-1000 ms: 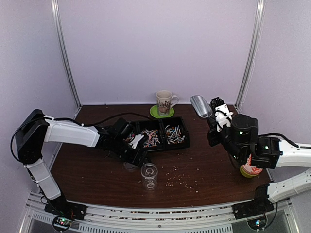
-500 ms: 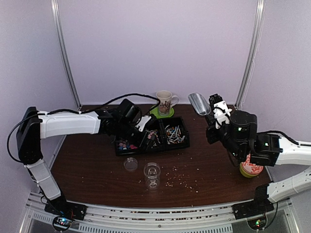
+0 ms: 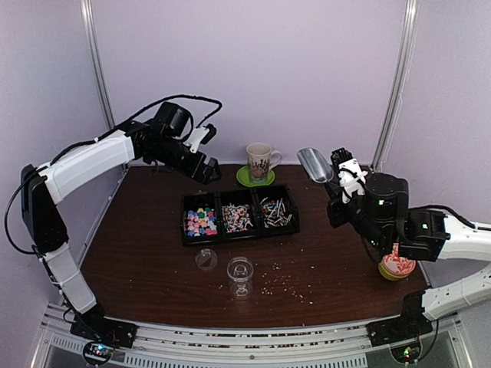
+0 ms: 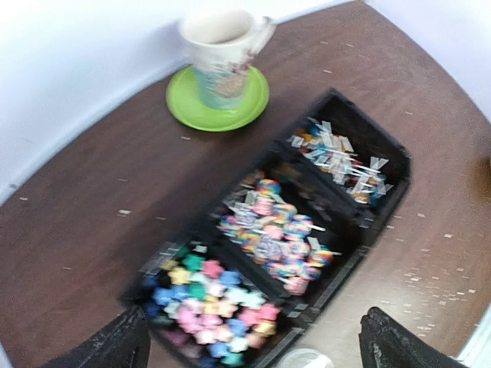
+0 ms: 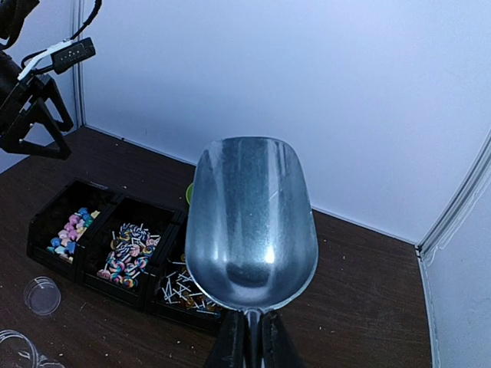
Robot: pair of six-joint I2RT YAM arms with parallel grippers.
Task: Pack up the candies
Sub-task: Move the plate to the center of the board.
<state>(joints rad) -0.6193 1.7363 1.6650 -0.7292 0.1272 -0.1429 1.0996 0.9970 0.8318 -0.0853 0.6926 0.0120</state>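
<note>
The candies fill a black three-compartment tray (image 3: 182, 220): pastel stars (image 3: 201, 223) on the left, swirled lollipops (image 3: 238, 218) in the middle, thin sticks (image 3: 276, 211) on the right. My left gripper (image 3: 209, 173) hangs open and empty, high above the table behind the tray's left end; its wrist view looks down on the stars (image 4: 207, 303) between its fingertips (image 4: 123, 345). My right gripper (image 5: 249, 337) is shut on the handle of an empty metal scoop (image 5: 252, 222), held up right of the tray, bowl (image 3: 314, 165) raised. A clear jar (image 3: 238, 276) and its lid (image 3: 205, 259) sit in front of the tray.
A patterned mug (image 3: 261, 161) stands on a green saucer (image 3: 245, 180) behind the tray. A round orange-patterned tin (image 3: 397, 266) sits under my right arm. Pale crumbs (image 3: 284, 285) lie scattered right of the jar. White walls close in the back and sides.
My left arm rose from low over the tray's left end and swung up and back to the left, jaws opening fully. The right arm and scoop hardly moved.
</note>
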